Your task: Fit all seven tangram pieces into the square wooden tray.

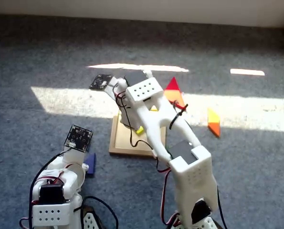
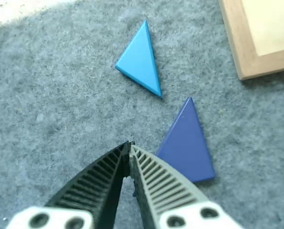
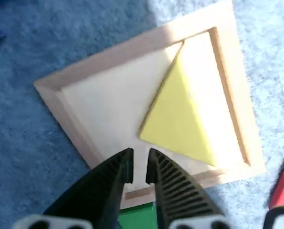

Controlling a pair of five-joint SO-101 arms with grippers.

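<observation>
**Both arms hover; one piece sits in the tray**

The square wooden tray (image 1: 114,142) lies on the grey-blue carpet (image 1: 37,57) in the middle of the scene, with the right arm (image 1: 154,121) stretched over it from the near side. A large yellow triangle (image 3: 180,119) lies flat inside the tray, toward one side, with bare tray floor beside it.

The right gripper (image 3: 138,162) hangs above the tray's rim (image 3: 51,90). Its fingers stand a narrow gap apart and grasp nothing. A green piece (image 3: 137,215) lies on the carpet just beside that rim, under the gripper. A red triangle (image 1: 172,85) lies at the tray's far right, and an orange parallelogram (image 1: 213,122) lies well apart to the right.

The left gripper (image 2: 129,149) is clenched, tips together and empty, over the carpet to the near left of the tray. A dark blue triangle (image 2: 187,143) lies just beside its tips. A light blue triangle (image 2: 139,59) lies a little farther off, apart from the dark one.
</observation>
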